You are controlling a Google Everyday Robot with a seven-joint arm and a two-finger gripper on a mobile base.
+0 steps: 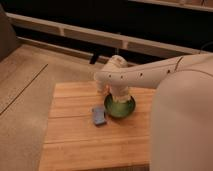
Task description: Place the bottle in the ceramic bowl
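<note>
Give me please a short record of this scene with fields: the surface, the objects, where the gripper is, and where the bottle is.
surface: wooden table
ceramic bowl: green, glossy, on the table right of centre
pad: flat blue-grey rectangle lying just left of the bowl
gripper: at the end of the white arm, directly over the bowl, held above it
bottle: not visible on its own; the arm's wrist hides the bowl's inside
arm: white, enters from the right and fills the right side of the view
</note>
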